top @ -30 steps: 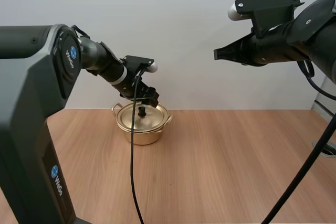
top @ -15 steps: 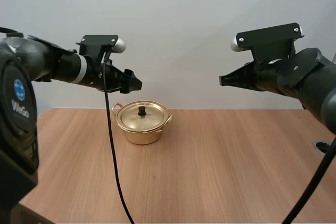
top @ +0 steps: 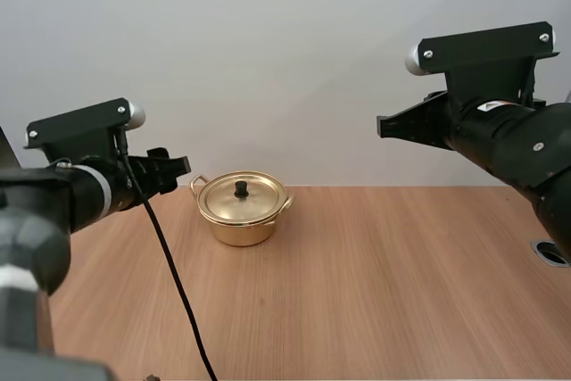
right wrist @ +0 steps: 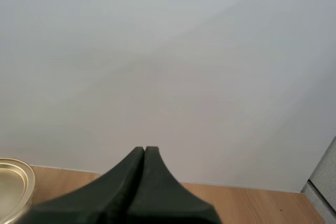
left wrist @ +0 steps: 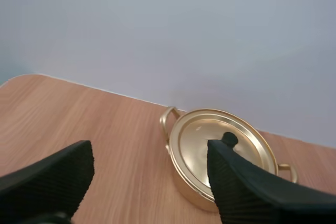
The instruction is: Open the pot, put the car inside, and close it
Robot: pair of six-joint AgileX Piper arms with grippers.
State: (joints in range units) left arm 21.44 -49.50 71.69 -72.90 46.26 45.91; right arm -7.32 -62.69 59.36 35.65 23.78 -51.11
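The left gripper (top: 181, 167) hangs spread beside the lidded pot (top: 239, 217), seemingly clear of it; the right gripper (right wrist: 144, 152) is clenched, empty.

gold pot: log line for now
round gold metal pot: gold lid on | left gripper: open, clear of pot | right gripper: shut

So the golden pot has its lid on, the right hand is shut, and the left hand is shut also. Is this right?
Not quite: the left hand is open. The left wrist view shows its fingers standing apart, empty. The lid is on the pot and the right hand is shut.
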